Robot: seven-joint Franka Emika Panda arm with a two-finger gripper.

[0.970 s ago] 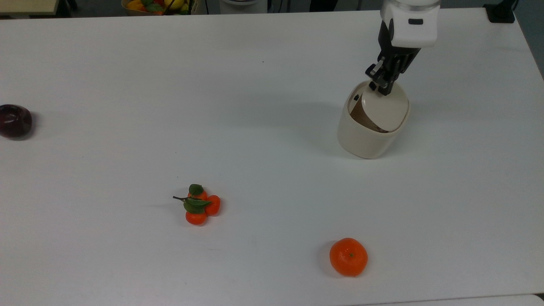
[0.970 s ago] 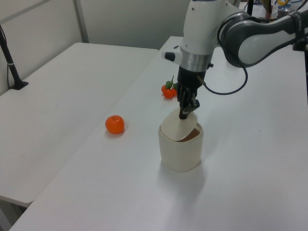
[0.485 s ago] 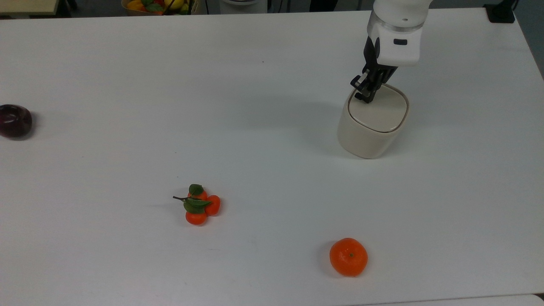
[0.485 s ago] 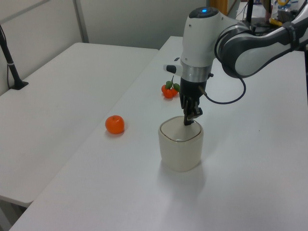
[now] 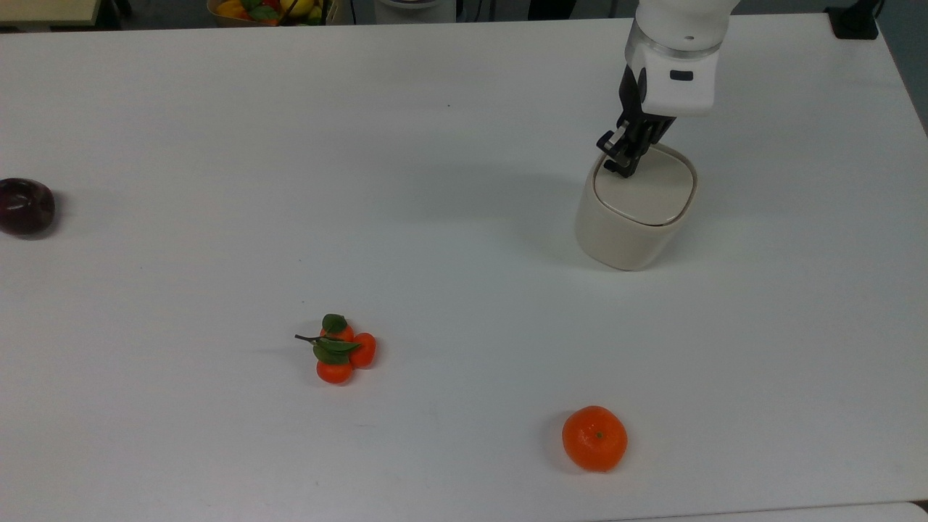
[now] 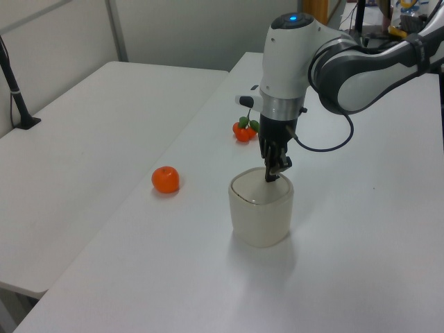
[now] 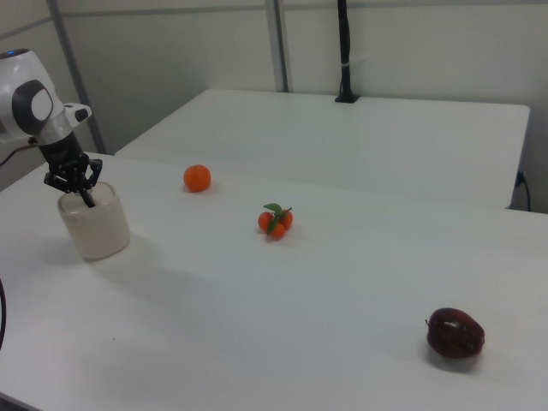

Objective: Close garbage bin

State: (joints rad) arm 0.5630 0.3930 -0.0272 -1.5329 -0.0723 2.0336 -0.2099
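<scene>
The cream-white garbage bin [image 5: 627,232] [image 6: 260,220] [image 7: 96,229] stands on the white table [image 5: 435,217] at the top view's right. Its flat lid [image 5: 647,191] lies level in the rim, down on the body. My gripper [image 5: 622,164] [image 6: 271,173] [image 7: 85,198] points straight down with its black fingers together. Their tips rest at the lid's corner, on the top view's upper left of the bin. Nothing is held between the fingers.
A single orange [image 5: 594,438] [image 6: 166,180] [image 7: 197,178] lies near the table's front edge in the top view. A leafy cluster of small oranges [image 5: 339,351] [image 7: 275,220] sits mid-table. A dark red apple [image 5: 25,206] [image 7: 455,332] lies at the top view's far left.
One second ago the lid was tilted up with the bin's inside showing; now it lies flat. My gripper moved down and to the top view's left, then stayed still.
</scene>
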